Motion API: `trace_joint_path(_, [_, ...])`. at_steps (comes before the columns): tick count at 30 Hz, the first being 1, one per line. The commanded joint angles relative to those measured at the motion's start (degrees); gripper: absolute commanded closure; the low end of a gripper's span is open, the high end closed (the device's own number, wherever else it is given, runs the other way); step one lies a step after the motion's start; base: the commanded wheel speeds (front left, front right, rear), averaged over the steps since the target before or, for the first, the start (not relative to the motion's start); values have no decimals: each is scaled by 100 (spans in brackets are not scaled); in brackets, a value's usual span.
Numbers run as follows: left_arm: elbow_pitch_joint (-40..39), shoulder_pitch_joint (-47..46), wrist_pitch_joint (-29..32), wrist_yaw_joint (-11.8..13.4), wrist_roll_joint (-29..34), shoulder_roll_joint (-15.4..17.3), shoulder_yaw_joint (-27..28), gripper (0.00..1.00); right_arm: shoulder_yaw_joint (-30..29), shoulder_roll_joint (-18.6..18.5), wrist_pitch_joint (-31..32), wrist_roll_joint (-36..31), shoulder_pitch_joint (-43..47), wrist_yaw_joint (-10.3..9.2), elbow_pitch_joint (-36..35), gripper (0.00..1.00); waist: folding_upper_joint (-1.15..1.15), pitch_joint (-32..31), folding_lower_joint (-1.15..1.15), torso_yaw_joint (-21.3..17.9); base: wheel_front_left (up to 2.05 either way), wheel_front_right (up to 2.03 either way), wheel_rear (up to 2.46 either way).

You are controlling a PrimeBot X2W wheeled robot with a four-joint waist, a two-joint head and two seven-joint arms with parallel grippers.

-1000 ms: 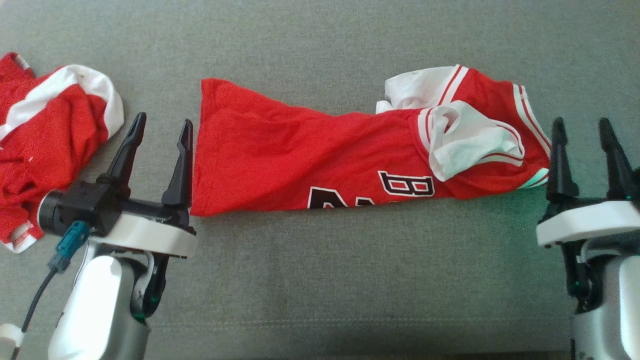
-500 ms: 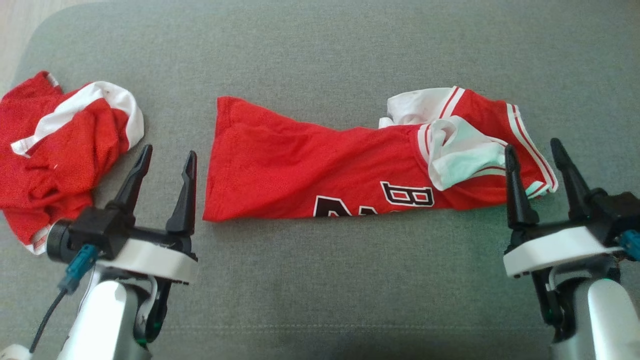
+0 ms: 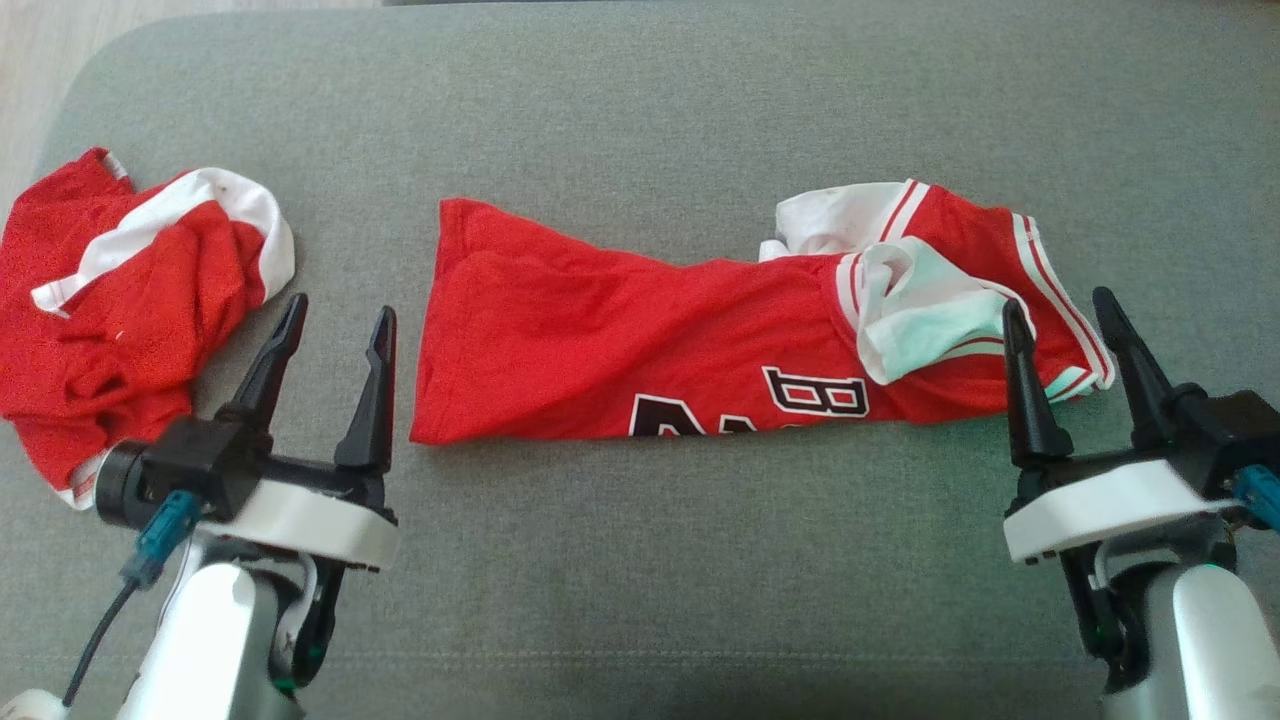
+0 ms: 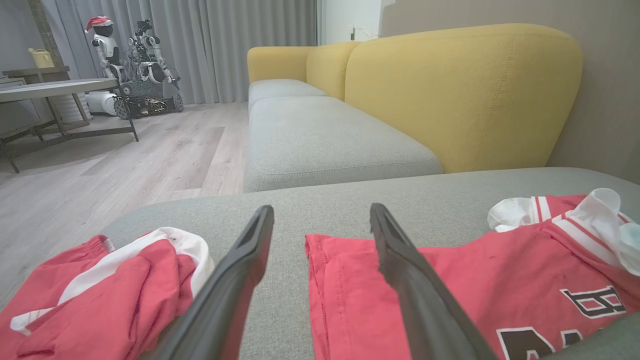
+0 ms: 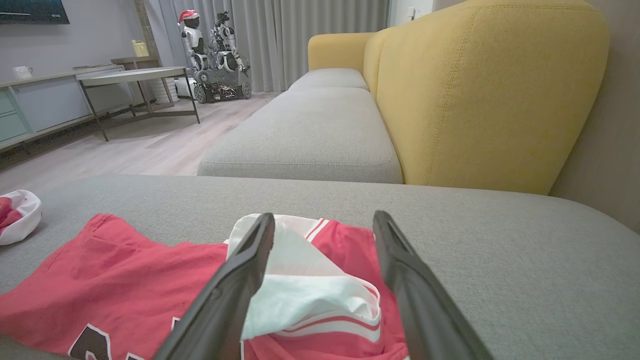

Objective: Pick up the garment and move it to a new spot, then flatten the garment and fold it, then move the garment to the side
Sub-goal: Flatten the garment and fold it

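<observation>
Between the two tools, on the grey sofa cushion (image 3: pixel 640 560), the garment (image 3: pixel 620 340) lies stretched sideways, a red jersey folded lengthwise, and neither tool has hold of it. The left tool (image 3: pixel 341 306) stands wide open and empty, the jersey's hem just off its right finger, and a second red and white garment (image 3: pixel 120 310) lies crumpled off its other side. The right tool (image 3: pixel 1057 299) gapes just as wide, empty too, with the jersey's white-trimmed shoulder end just ahead of its fingertips. From the head view you get the jersey's whole length at once. The left wrist view takes in the room beyond: a yellow sofa back (image 4: pixel 465 95), wood floor (image 4: pixel 125 160), grey curtains (image 4: pixel 225 45), a table (image 4: pixel 55 90) and another robot (image 4: pixel 135 55) in a red Santa hat. The right wrist view adds a low cabinet (image 5: pixel 30 115) with a mug (image 5: pixel 22 72) on top, and shows the white fabric (image 5: pixel 300 280) lying between the right tool's fingers. As for writing, black letters edged in white run along the jersey's near fold; one reads as a B (image 3: pixel 815 390), the rest are cut off by the fold
</observation>
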Motion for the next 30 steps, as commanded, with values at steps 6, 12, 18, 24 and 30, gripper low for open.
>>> trace_joint_path(6, [-185,-117,-38,66,2,174,164,0,144,-25,23,51,-88,-4,-162,0,0,29,0,26,0,0,0])
trace_joint_path(12, [-206,-189,-38,78,-10,182,134,0,498,-25,221,-104,-188,-4,86,0,0,129,0,68,0,0,0])
trace_joint_path(18, [-201,-359,-47,49,-22,148,69,0,1147,-25,381,-361,-578,-4,831,0,0,361,0,217,0,0,0])
trace_joint_path(24, [-169,-462,-59,36,-45,94,60,0,1010,-25,343,-526,-887,-4,1275,0,0,514,0,312,0,0,0])
trace_joint_path(30, [-159,-543,-67,23,-46,64,92,0,554,-25,235,-528,-1066,-4,1369,100,0,662,0,329,0,0,0])
